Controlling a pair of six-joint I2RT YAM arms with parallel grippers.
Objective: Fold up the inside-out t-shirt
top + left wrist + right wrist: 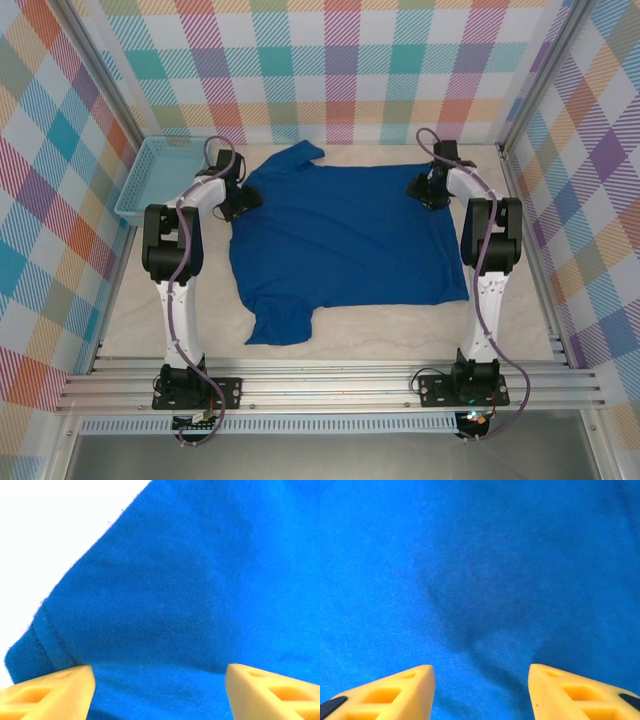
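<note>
From above, the royal-blue short-sleeved cloth t-shirt (pixel 345 240) lies spread flat on the cream table (pixel 400 325). The left gripper (pixel 240 205) is over its left border, just on the near side of the far sleeve. The right gripper (pixel 425 190) is over the far right corner of the cloth. A light blue plastic mesh basket (pixel 160 180) stands to the left of the left gripper, apart from the shirt. I see no fold in the body (only small wrinkles at the two sleeves), so I judge that the folding itself is not yet begun and all of it is left to do.

In the left wrist view, the left gripper (pixel 160 692) has its yellow fingers (pixel 50 690) spread wide. Blue cloth lies ahead of them and between them, and a stitched edge runs in front of one finger. Nothing is pinched.

In the right wrist view, the right gripper (pixel 480 692) is also spread, with its yellow fingers (pixel 580 692) low over the cloth. A soft crease rises just ahead of the gap between them. It looks ready for a pinch, but it is not made yet.
</note>
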